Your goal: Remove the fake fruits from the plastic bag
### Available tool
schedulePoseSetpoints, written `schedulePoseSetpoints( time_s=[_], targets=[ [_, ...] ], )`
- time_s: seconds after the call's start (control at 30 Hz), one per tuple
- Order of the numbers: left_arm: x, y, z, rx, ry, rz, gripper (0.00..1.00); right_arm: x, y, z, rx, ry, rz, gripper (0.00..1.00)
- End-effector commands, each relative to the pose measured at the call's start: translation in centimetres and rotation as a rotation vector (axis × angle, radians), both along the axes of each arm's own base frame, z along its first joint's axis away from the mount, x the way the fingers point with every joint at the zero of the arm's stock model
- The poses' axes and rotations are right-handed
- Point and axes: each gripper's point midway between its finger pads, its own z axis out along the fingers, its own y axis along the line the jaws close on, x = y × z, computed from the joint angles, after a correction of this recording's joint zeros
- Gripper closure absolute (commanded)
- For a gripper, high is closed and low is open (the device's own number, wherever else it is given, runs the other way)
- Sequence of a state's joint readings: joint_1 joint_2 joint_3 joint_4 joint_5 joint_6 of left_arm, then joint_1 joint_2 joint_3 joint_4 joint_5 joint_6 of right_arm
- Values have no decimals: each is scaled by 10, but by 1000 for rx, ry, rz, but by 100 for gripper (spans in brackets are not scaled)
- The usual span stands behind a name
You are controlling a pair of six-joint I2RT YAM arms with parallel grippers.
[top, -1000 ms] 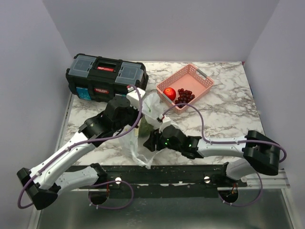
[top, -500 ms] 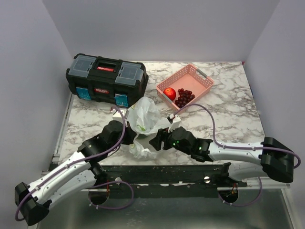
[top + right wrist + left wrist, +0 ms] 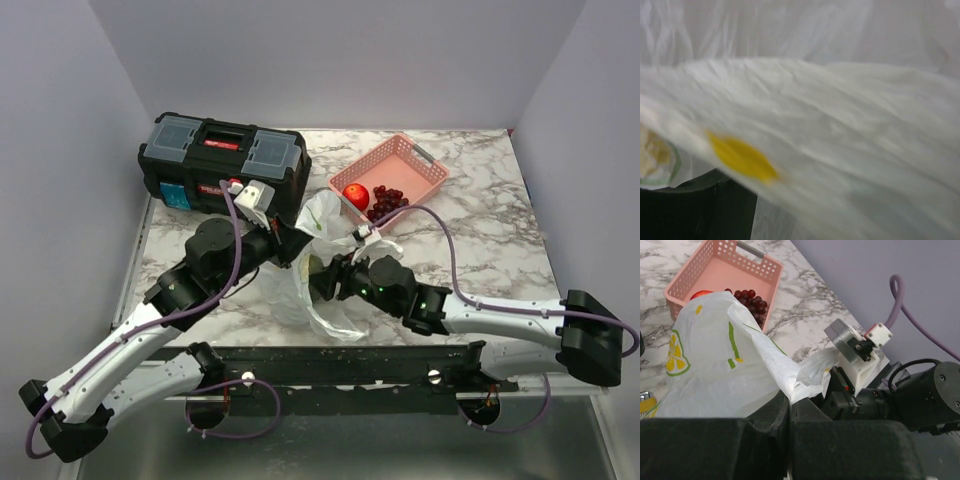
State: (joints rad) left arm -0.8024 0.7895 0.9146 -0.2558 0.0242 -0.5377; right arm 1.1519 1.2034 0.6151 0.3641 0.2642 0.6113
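Half crumpled near the front edge of the marble table [image 3: 480,230], between both arms: the plastic bag [image 3: 325,305], white with yellow-green marks. Pinched by the left gripper [image 3: 789,405], fingers pressed tight together on a fold of its upper edge. Met from the other side by the right gripper [image 3: 322,282], tips buried in the plastic; about half open and still closing, with only blurred film before its camera. Nothing to be made out inside the bag through the plastic. Beyond the bag, farther back and to the right: the pink basket [image 3: 425,165], holding the red apple [image 3: 355,195] and, close beside it, the dark grapes [image 3: 388,200], both at its near-left end. Farthest back on the left: a black toolbox [image 3: 215,160], lid shut, just beyond the left wrist.
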Motion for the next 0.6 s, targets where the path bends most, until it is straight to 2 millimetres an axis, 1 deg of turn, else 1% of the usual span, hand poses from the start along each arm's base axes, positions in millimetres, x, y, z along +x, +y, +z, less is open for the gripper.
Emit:
schedulePoseSetpoints(
  time_s=[0.0, 0.1, 0.2, 0.27, 0.33, 0.4, 0.5, 0.57],
  targets=[
    [-13, -5, 6, 12, -55, -90, 100, 23, 19, 21, -45, -52, -60, 46],
    [-13, -5, 3, 24, -47, -94, 100, 40, 19, 21, -52, -36, -165, 46],
    [-13, -6, -3, 30, -47, -99, 100, 56, 9, 20, -58, -48, -277, 47],
    [-14, -7, -9, 30, -31, -105, 100, 63, 6, 12, -94, -50, -327, 46],
    [-16, -10, -11, 24, -23, -119, 100, 69, 2, -2, -136, -28, -377, 47],
    [-18, -12, -14, 19, -20, -138, 100, 68, 8, -9, -145, -21, -351, 47],
    [-19, -12, -16, 25, -13, -140, 100, 57, 27, -13, -130, -13, -236, 47],
    [-19, -11, -15, 25, -12, -140, 100, 52, 32, -16, -115, -2, -202, 47]
  ],
)
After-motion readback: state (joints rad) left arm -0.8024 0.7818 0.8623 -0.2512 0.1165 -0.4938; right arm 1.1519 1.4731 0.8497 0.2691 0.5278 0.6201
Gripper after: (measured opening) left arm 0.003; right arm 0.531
